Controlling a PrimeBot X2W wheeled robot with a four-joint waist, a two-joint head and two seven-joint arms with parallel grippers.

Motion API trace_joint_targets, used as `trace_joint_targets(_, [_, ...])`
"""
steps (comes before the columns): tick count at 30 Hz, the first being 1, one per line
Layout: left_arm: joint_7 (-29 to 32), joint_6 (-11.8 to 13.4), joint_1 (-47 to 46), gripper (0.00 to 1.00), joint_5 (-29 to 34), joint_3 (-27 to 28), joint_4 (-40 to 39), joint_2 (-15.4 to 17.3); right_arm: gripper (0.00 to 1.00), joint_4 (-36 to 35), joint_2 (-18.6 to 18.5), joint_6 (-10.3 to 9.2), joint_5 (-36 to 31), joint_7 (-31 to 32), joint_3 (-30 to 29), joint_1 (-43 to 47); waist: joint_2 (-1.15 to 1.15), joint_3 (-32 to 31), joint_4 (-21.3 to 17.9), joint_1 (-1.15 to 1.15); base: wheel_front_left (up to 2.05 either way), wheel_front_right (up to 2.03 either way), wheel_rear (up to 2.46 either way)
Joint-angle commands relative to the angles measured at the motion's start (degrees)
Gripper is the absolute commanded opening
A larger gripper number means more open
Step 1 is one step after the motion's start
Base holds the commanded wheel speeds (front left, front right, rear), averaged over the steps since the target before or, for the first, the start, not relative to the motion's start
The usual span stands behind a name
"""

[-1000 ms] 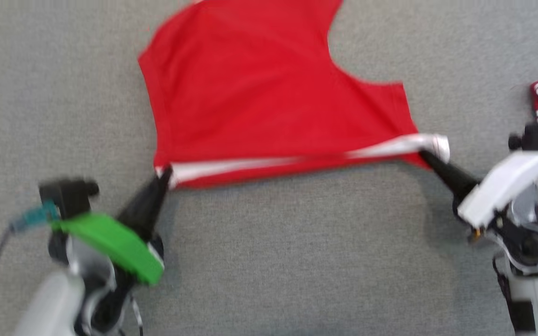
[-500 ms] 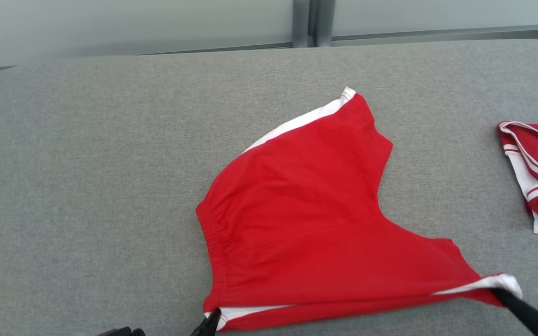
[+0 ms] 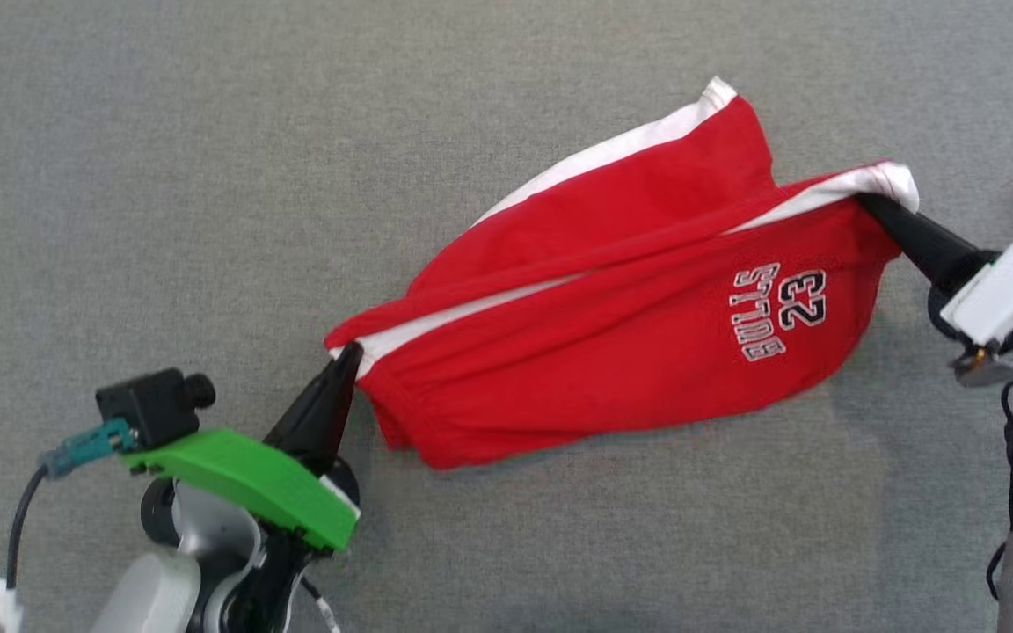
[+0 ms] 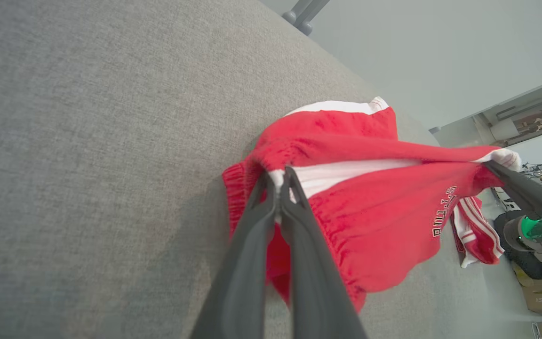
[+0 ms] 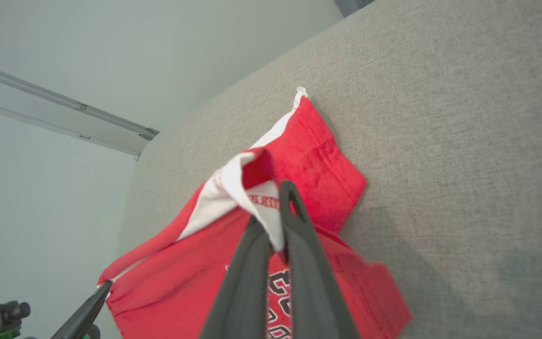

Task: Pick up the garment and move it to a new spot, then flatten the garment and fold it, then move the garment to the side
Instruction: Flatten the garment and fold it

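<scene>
While both arms hold cloth up off the grey fabric-covered table (image 3: 120, 176), we see the garment (image 3: 559, 369), a pair of red shorts with white side stripes, sitting right of the table's middle in the head view. In the wrist views it is close to the far edge. One white-striped side is pulled taut in a line between the two grippers, and we watch the layer below it hang down in a loose belly towards the near side. Behind it, the other leg lies flat on the table, its white stripe pointing to the far right. A white-outlined 23 with lettering (image 3: 779, 312) shows upside down on the hanging layer.

Our left gripper (image 3: 346, 356) is clamped tight on the waistband corner at the stripe's end. Our right gripper (image 3: 867, 204) is pinched on the white hem corner of the lifted leg. Past it, in the left wrist view, a second red-and-white garment (image 4: 475, 230) lies on the table.
</scene>
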Motion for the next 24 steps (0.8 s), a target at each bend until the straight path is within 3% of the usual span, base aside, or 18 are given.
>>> trace_joint_targets(1, [0.32, 0.27, -2.91, 0.0, 0.35, -0.11, 1.61, -0.74, 0.0, 1.47, -0.3, 0.0, -1.62, -0.58, -0.44, -2.7, 0.63, 4.85, 3.81, 0.0, 0.0, 0.0, 0.0])
trace_joint_targets(9, [1.23, 0.62, -16.51, 0.0, 3.54, -2.5, 14.84, -4.43, 0.0, 14.28, -0.2, 0.01, -10.16, -6.5, 1.0, -15.6, 0.63, 6.38, 7.88, 0.0, 0.0, 0.0, 0.0])
trace_joint_targets(13, [1.79, -0.52, -19.81, 0.0, 3.46, -3.97, 19.4, -5.97, 0.0, 19.32, -0.53, 0.01, -13.95, -7.25, 1.45, -18.42, 0.63, 6.72, 8.69, 0.0, 0.0, 0.0, 0.0])
trace_joint_targets(24, [0.71, -2.33, -23.22, 0.0, 2.89, -4.55, 24.65, -8.4, 0.0, 23.46, -2.15, 0.0, -18.48, -7.7, 0.64, -21.12, 0.63, 6.8, 8.97, 0.0, 0.0, 0.0, 0.0])
